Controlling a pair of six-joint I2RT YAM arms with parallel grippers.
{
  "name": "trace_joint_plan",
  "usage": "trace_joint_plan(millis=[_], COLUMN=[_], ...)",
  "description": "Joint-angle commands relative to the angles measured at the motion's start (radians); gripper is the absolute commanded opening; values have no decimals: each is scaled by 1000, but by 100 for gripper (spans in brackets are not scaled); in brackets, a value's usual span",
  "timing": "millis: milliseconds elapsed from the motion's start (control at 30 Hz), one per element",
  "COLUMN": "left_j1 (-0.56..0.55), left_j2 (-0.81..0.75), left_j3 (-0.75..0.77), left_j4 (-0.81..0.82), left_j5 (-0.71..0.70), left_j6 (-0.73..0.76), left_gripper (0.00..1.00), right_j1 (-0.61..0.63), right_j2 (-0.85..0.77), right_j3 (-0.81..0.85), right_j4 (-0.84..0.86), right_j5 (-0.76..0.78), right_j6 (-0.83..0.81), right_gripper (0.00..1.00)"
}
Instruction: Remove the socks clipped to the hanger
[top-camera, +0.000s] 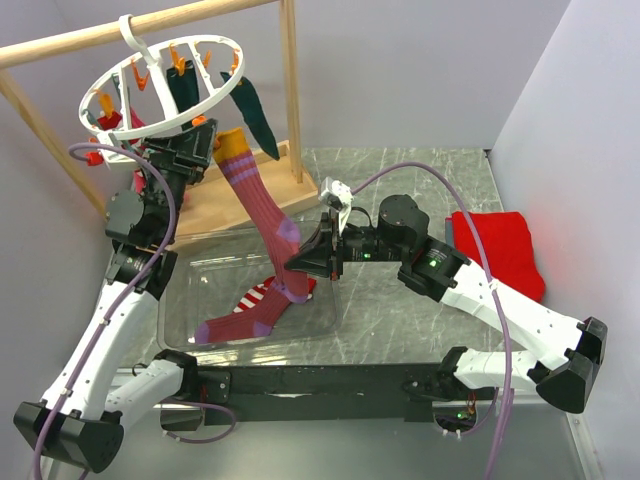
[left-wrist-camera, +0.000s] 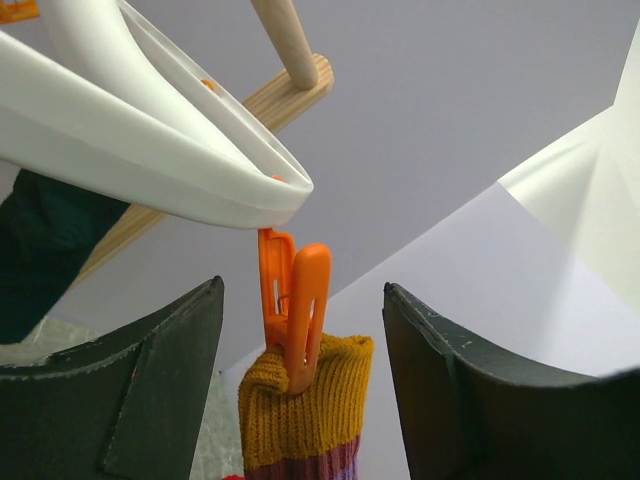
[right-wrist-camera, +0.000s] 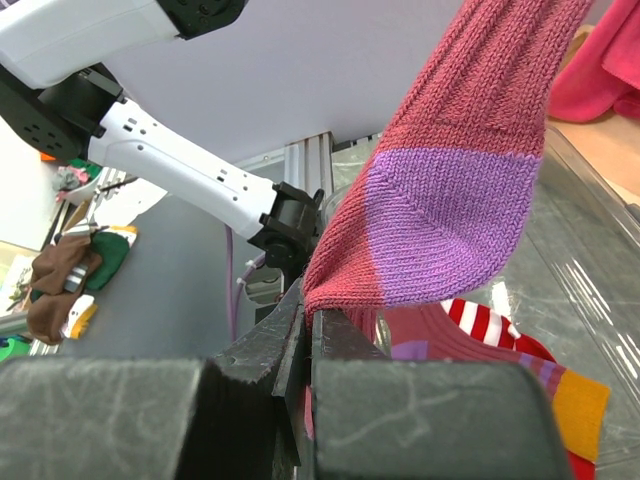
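Observation:
The hanger (top-camera: 160, 85), a white ring, hangs by its hook from the wooden rail. A maroon sock (top-camera: 258, 195) with an orange cuff hangs from an orange clip (left-wrist-camera: 295, 300) on the ring's near rim. My left gripper (left-wrist-camera: 303, 330) is open, with one finger on each side of that clip and cuff (left-wrist-camera: 310, 400), touching neither. My right gripper (right-wrist-camera: 318, 325) is shut on the same sock beside its purple heel (right-wrist-camera: 440, 225), and the sock is stretched taut. Dark teal socks (top-camera: 258, 118) and a red one (top-camera: 105, 125) stay clipped to the ring.
A clear tray (top-camera: 190, 262) under the hanger holds a second maroon sock (top-camera: 240, 322) and a red-and-white striped sock (top-camera: 255, 297). The wooden rail (top-camera: 150, 25) and its post (top-camera: 291, 90) stand behind. A folded red cloth (top-camera: 495, 250) lies at the right.

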Motion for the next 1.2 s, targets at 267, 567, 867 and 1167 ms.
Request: trace_joint_plan(millis=[267,567,867,1167], left_j1=[17,20,20,20], left_j2=[11,22,32,57], left_j3=[6,46,99,145], left_j4=[84,46,-49,-164], left_j5=[-7,-13,-30,-13], left_j6=[-43,-20,12,15], left_gripper=[63,36,1,1], right_j1=[-2,-2,-2,-3], right_j2=[-34,-8,-11,-23], right_j3=[48,48,41,16], right_j4=[-18,-14,-37,-67], right_j5=[-43,-45,-19,9], right_j6=[-9,-8,-21,5], right_gripper=[0,0,0,0])
